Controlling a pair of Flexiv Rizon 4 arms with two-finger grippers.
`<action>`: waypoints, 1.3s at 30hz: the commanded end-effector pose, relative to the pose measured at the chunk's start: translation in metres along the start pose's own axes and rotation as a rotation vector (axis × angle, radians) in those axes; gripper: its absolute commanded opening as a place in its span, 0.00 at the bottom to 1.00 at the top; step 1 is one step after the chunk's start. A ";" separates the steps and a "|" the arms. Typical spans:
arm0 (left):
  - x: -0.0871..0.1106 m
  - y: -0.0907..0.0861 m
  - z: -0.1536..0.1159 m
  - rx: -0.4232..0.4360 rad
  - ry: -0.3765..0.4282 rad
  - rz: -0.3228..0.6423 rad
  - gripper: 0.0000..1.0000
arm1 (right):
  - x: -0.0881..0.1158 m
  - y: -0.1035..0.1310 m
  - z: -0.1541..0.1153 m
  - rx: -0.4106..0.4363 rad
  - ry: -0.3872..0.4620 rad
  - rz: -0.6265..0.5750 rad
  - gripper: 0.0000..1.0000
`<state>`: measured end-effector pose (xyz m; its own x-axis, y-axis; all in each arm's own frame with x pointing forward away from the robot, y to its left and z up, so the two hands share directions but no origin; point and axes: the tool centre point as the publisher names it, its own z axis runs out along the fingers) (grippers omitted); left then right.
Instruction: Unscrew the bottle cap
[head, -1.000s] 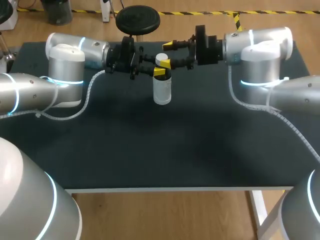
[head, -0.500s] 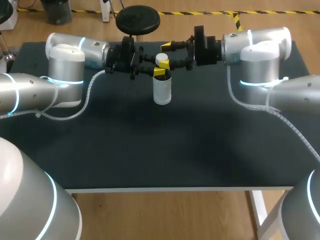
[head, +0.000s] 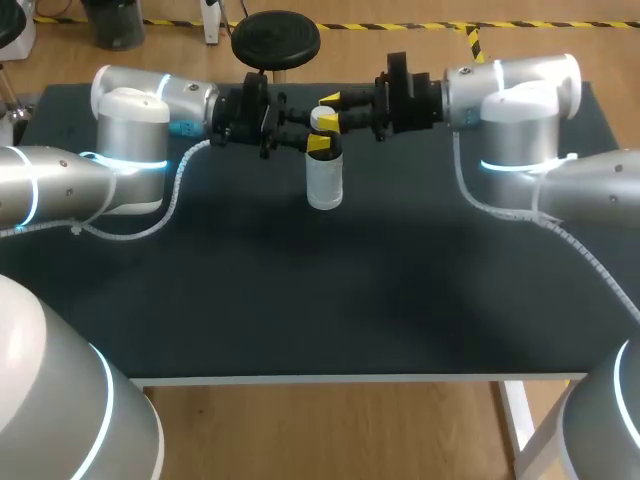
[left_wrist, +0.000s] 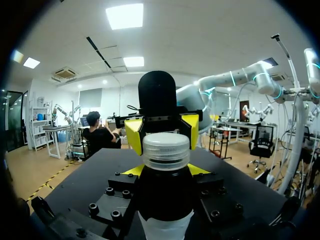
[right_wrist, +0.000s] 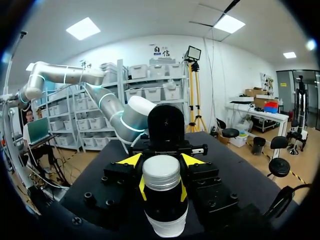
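Sensibly, the left tool (head: 317, 136) clamps the bottle (head: 324, 182) below its cap (head: 322, 119), steadying it upright, far-middle on the counter (head: 300, 300). The right tool (head: 328, 110) brackets the cap for twisting; I cannot tell whether it grips.

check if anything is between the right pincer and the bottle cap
Nothing visible is. The cap sits directly at the right pincer, with no other object between them; the left pincer grips the bottle lower, at its neck.
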<state>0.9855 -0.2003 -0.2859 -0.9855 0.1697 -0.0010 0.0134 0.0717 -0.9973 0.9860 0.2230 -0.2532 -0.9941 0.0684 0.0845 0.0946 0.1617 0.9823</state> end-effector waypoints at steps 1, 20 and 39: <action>0.001 0.000 0.000 0.001 0.002 0.001 0.00 | -0.007 -0.001 -0.004 -0.004 0.034 -0.008 0.00; 0.001 0.000 0.000 0.001 0.002 0.001 0.00 | -0.010 0.009 -0.002 0.099 0.487 -0.103 0.00; 0.001 0.000 0.000 0.001 0.002 0.001 0.00 | -0.003 0.011 -0.007 0.174 0.850 -0.159 0.00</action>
<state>0.9852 -0.2004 -0.2830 -0.9852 0.1711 -0.0023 0.0145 0.0705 -0.9974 0.9828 0.2192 -0.2460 -0.8774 -0.4790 0.0278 -0.1077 0.2532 0.9614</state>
